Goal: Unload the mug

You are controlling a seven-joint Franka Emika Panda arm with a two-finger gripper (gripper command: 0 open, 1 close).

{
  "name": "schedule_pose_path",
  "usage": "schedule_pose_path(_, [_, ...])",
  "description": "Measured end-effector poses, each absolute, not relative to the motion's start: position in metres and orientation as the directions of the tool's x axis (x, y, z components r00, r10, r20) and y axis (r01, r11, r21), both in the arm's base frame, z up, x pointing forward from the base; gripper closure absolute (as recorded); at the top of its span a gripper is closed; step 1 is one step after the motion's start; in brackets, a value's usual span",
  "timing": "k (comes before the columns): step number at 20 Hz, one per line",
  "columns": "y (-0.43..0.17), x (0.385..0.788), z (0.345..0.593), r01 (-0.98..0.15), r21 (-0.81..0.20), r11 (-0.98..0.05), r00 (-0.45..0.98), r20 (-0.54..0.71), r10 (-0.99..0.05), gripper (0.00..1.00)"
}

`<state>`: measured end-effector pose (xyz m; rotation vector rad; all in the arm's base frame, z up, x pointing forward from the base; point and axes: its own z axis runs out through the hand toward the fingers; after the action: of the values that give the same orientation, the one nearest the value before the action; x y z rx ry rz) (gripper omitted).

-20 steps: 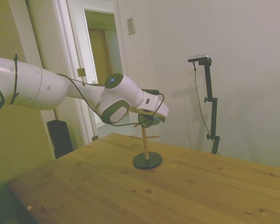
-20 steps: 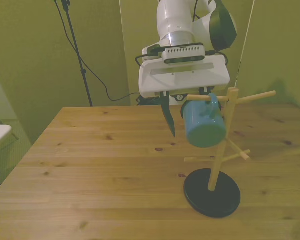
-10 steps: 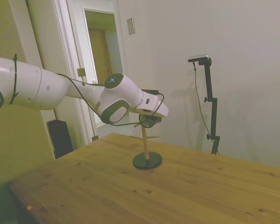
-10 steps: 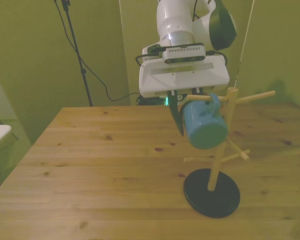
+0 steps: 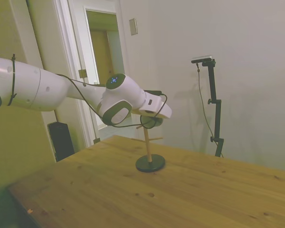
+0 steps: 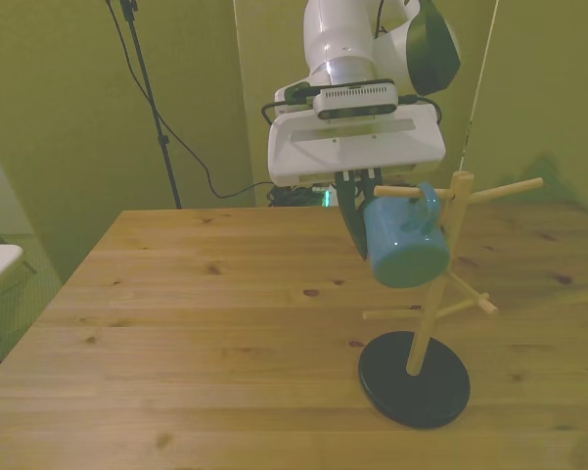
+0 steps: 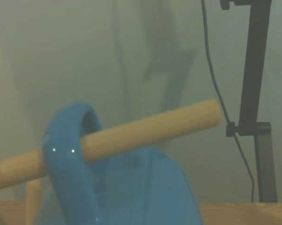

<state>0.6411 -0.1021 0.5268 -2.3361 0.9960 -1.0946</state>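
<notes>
I see the mug [image 6: 403, 240] hanging by its handle [image 7: 68, 154] from an upper peg [image 7: 131, 133] of the wooden rack [image 6: 426, 294], well above the counter [image 6: 196, 323], with my hand [image 6: 372, 220] clamped on its wall.

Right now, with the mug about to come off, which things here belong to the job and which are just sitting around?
Part of the job:
- mug, hanging by its handle on a peg
- wooden mug tree on a black base
- end effector, at the mug

Just around:
- wooden table
- open doorway behind
</notes>
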Motion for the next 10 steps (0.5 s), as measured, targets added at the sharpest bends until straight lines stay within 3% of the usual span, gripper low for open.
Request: schedule_pose_path(10, [-0.118,0.632,0.542,-0.448,-0.611,-0.653,0.414,0.506,-0.757,1.0])
